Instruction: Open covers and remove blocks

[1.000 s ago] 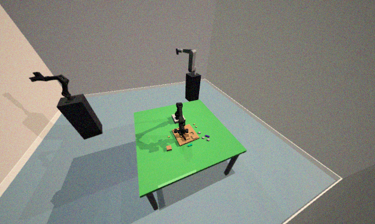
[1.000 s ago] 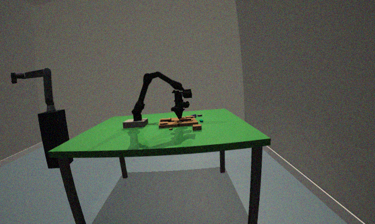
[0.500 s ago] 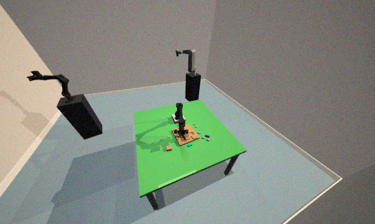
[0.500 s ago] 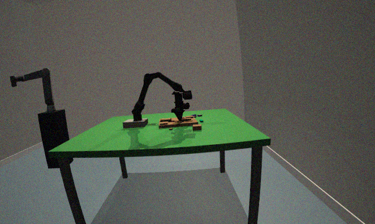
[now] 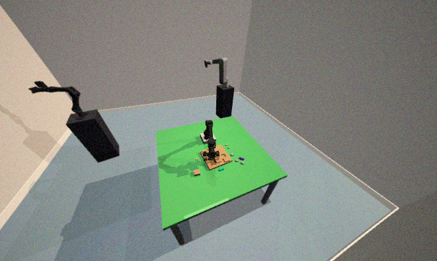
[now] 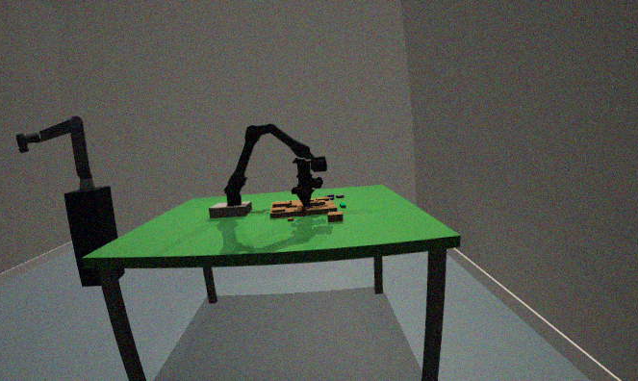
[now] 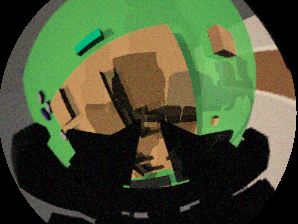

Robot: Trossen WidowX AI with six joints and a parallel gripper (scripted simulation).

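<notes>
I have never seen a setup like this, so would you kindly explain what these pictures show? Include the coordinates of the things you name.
The machine is a single jointed black arm ending in a two-fingered gripper (image 5: 212,157) (image 6: 305,206) (image 7: 151,126). One picture looks down from high up, one looks across from the side, and the round one comes from the arm's wrist. On a green table (image 5: 184,198) (image 6: 211,242) (image 7: 175,11) lies a wooden puzzle board (image 5: 211,167) (image 6: 278,215) (image 7: 145,37). Around it are an orange-brown block (image 5: 197,173) (image 6: 335,217) (image 7: 220,40), a teal piece (image 5: 221,169) (image 6: 343,205) (image 7: 89,42) and several smaller pieces. The fingers are low over the board, partly apart; whether they hold anything, I cannot tell.
</notes>
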